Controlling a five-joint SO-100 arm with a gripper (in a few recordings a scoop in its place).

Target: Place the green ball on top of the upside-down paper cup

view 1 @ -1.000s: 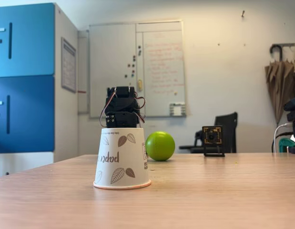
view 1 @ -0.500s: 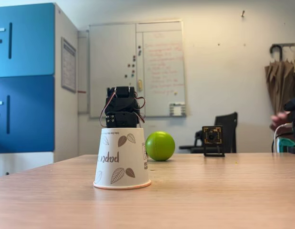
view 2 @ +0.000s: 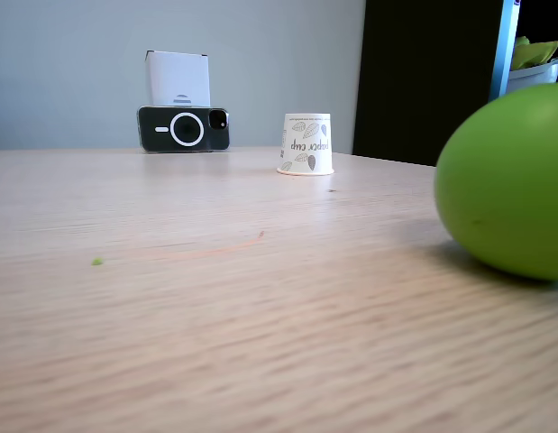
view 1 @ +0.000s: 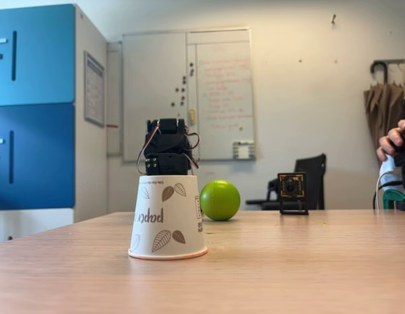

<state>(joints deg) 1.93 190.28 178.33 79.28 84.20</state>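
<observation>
ball on table | green ball (view 1: 220, 200) sits on table (view 1: 307, 261), at 3 o'clock of upside-down paper cup (view 1: 167, 216) in one fixed view, behind it & apart | arm (view 1: 168, 147) folded behind cup, at 12 | jaws: we can't tell, cup hides them | ball nothing holds; cup top bare | we judge the reach goes arm→ball, toward 3 o'clock

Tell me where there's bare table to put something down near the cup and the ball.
Bare wood lies in front of the paper cup, toward the camera, and between the cup and the green ball. It is crowded behind the cup, by the arm and the ball.
</observation>
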